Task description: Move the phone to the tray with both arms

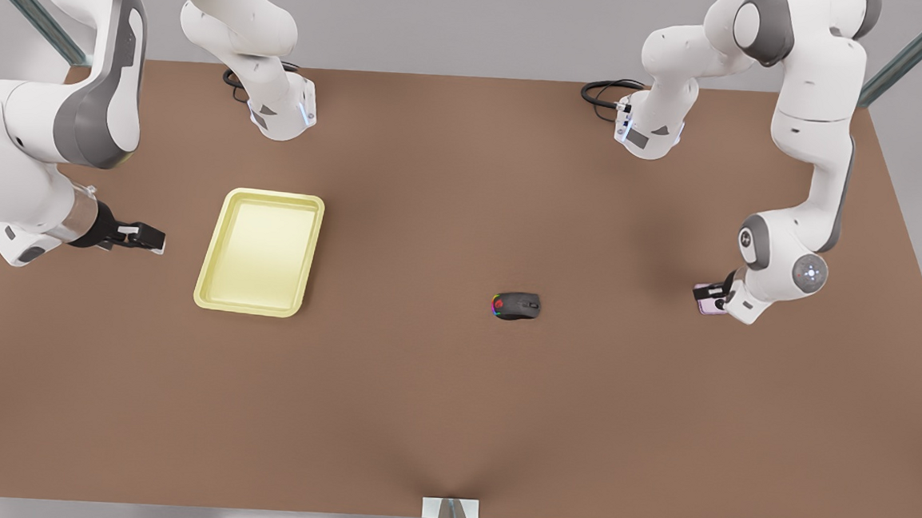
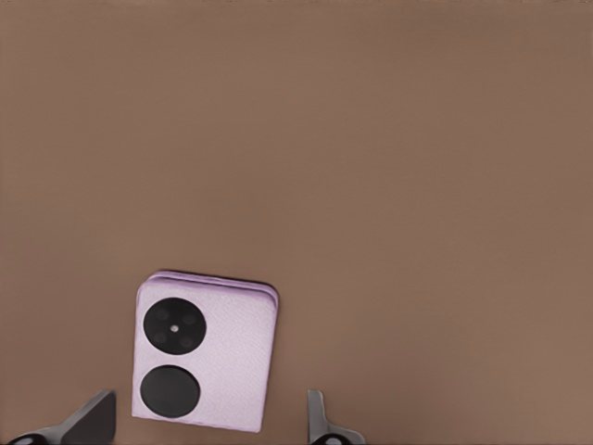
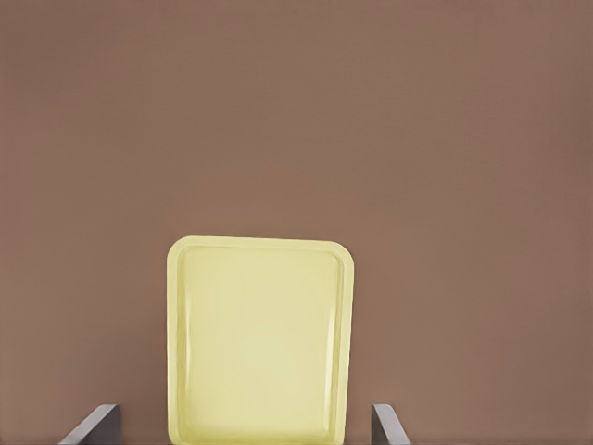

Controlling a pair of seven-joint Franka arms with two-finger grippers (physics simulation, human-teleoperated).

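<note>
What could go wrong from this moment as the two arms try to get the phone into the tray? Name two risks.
1. The left gripper is open over the phone, which sits nearer one finger; an off-centre close might skew or slip it.
2. The tray lies across the table beside the right gripper, with the mouse between; a low carry or handover could knock the mouse or drop the phone.

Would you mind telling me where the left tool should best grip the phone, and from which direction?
Judging by its pose, from straight above: the phone lies flat on the table, camera circles up. The left tool hovers over it, fingers open and flanking it. Pinching across the two long side edges near the middle seems best, since that is its narrower span.
</note>
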